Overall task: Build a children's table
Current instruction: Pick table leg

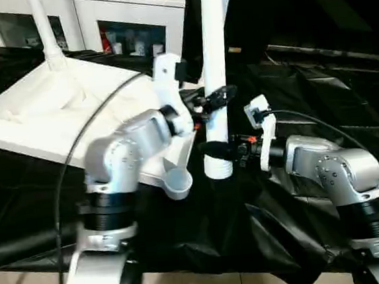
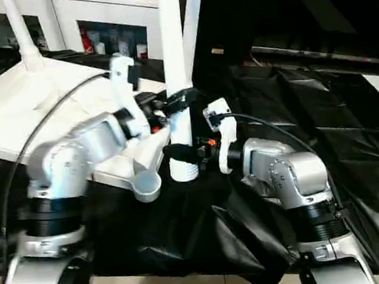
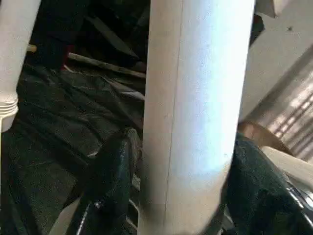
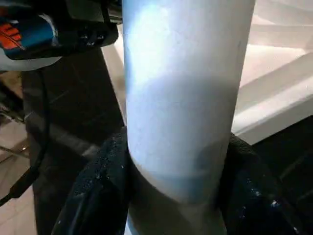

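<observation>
The white tabletop lies underside up on the black-draped work table. One white leg stands in its far corner socket. A second leg is held upright, its ribbed lower end just right of the empty near corner socket. My left gripper is shut on this leg from the left, with a finger on each side of the tube. Lower down, my right gripper is shut on it from the right, its fingers hugging the tube just above the ribbed end.
Black cloth covers the work table and hangs over its near edge. White cabinets stand behind. Another white tube rises just behind the held leg. A black cable loops over my left forearm.
</observation>
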Tool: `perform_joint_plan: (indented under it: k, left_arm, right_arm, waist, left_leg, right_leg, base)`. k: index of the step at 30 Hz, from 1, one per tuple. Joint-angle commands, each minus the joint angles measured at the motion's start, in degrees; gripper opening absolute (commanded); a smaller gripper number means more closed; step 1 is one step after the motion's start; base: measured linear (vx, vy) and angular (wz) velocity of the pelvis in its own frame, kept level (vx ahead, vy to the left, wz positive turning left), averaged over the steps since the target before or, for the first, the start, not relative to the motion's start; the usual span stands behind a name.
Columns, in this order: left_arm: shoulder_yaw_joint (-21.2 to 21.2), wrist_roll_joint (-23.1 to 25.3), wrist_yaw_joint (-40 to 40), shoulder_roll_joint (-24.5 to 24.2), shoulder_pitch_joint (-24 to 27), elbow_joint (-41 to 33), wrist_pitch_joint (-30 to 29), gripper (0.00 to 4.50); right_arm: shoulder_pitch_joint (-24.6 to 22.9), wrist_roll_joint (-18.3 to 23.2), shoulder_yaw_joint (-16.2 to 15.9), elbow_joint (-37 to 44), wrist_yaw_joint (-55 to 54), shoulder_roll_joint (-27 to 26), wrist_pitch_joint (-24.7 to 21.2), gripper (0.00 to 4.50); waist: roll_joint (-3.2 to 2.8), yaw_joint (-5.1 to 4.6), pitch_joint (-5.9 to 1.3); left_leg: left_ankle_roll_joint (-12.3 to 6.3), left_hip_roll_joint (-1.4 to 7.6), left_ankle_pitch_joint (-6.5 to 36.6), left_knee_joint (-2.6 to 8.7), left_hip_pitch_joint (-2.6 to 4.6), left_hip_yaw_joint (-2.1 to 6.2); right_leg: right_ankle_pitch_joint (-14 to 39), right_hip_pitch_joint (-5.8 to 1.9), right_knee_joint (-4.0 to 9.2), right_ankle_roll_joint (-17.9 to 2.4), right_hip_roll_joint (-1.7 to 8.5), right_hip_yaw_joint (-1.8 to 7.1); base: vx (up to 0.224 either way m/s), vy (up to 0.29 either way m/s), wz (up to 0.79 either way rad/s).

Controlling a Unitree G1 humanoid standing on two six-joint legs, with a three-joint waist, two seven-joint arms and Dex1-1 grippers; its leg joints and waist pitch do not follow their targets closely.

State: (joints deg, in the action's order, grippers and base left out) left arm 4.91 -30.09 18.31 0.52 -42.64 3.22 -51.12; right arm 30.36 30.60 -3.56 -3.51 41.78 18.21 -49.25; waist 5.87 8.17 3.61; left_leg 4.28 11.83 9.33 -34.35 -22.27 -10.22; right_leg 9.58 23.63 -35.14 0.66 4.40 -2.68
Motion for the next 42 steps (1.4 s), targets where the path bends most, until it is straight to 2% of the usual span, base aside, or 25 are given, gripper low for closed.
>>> perform_joint_plan:
  k: [1,5,7,9,11,17,18,21,25,33,42]
  left_arm:
    - [1.88,0.79,-2.43,0.61,-1.17,0.67,0.9,2.37]
    - [3.54,0.28,-4.69,1.39,-1.29,0.19,1.11,1.97]
    - [3.68,-0.26,-4.9,1.53,-1.19,-0.04,1.0,1.9]
    - [3.38,-1.09,-3.95,1.32,-0.92,-0.78,0.37,1.88]
    - [2.97,-1.6,-2.9,1.09,-0.82,-1.23,0.07,1.88]
    - [-0.46,-2.67,3.98,-2.39,-1.54,-1.01,-1.7,1.88]
    - [-0.99,-2.75,5.16,-3.1,-1.86,-0.71,-1.83,1.88]
    - [-2.46,-3.03,8.3,-5.06,-2.81,-0.14,-1.93,1.88]
    - [-4.08,-3.55,11.78,-6.77,-3.71,-0.24,-2.58,1.88]
    - [-6.5,-5.29,15.3,-6.64,-2.8,-2.78,-3.92,1.88]
    - [-6.86,-4.97,16.1,-7.03,-3.32,-2.08,-3.37,1.88]
  right_arm:
    - [0.6,-0.74,0.05,1.43,-0.34,0.42,1.06,1.94]
    - [0.52,-1.55,-0.34,1.71,-0.8,0.43,1.06,1.94]
    - [0.45,-1.74,-0.57,1.81,-0.88,0.56,1.11,1.94]
    - [0.38,-2.29,-1.21,1.95,-0.65,0.73,2.02,1.94]
    - [0.4,-1.96,-1.11,1.81,-0.12,0.57,2.27,2.5]
    - [1.24,-2.38,-1.74,1.31,2.74,2.32,3.02,2.81]
    - [1.43,-2.37,-1.94,1.19,3.85,3.04,3.16,2.89]
    - [2.03,-1.6,-2.76,0.95,7.09,5.74,1.25,2.89]
    - [2.71,-0.93,-3.19,0.28,9.92,7.7,-0.08,2.89]
    - [3.65,0.0,-3.8,-1.26,11.62,7.68,-1.8,2.89]
    - [3.76,0.78,-3.68,-1.79,12.54,7.22,-2.88,2.89]
  waist:
    - [0.18,-0.09,-4.26]
    - [0.25,-0.16,-4.25]
    - [0.39,-0.16,-4.27]
    - [0.25,-0.12,-4.27]
    - [0.39,-0.16,-4.27]
    - [0.11,-0.22,-4.22]
    - [0.25,-0.23,-4.24]
    - [0.1,-0.13,-4.23]
    - [0.55,-0.18,-4.24]
    - [0.69,-0.18,-4.22]
    - [0.67,-0.05,-4.29]
  left_leg:
    - [3.15,0.93,9.66,4.0,1.1,0.19]
    - [3.13,0.96,9.88,3.98,1.15,0.24]
    - [3.0,0.95,9.56,3.97,1.11,0.23]
    - [3.02,0.96,9.25,3.98,1.09,0.25]
    - [3.01,0.93,9.42,3.96,1.13,0.2]
    - [3.11,0.95,9.49,4.03,1.27,0.19]
    - [3.08,0.95,9.6,4.01,1.3,0.18]
    - [3.19,1.03,9.9,4.02,1.44,0.19]
    - [3.09,0.98,9.08,3.89,1.23,0.12]
    - [3.05,1.09,8.88,3.83,1.27,0.09]
    - [3.33,1.04,8.7,3.81,1.27,0.12]
  right_leg:
    - [13.72,-2.86,4.05,-5.86,3.08,1.63]
    - [14.54,-2.77,4.13,-5.39,3.08,1.61]
    - [14.15,-2.77,4.09,-5.38,3.05,1.6]
    - [13.51,-2.75,3.98,-5.51,3.05,1.6]
    - [13.45,-2.75,3.99,-5.7,3.03,1.59]
    - [13.05,-2.64,3.93,-5.8,2.96,1.64]
    - [13.24,-2.68,3.95,-5.75,2.94,1.62]
    - [13.36,-2.68,3.86,-5.85,2.95,1.66]
    - [11.9,-2.87,3.65,-7.03,3.04,1.66]
    - [12.67,-2.84,3.59,-8.09,3.14,1.64]
    - [12.41,-2.91,3.56,-7.78,3.13,1.64]
  base:
    - [0.0,0.0,0.0]
    - [0.0,0.0,0.0]
    - [0.0,0.0,0.0]
    - [0.0,0.0,0.0]
    - [0.0,0.0,0.0]
    - [0.0,0.0,0.0]
    - [0.0,0.0,0.0]
    - [0.0,0.0,0.0]
    - [0.0,0.0,0.0]
    - [0.0,0.0,0.0]
    - [0.0,0.0,0.0]
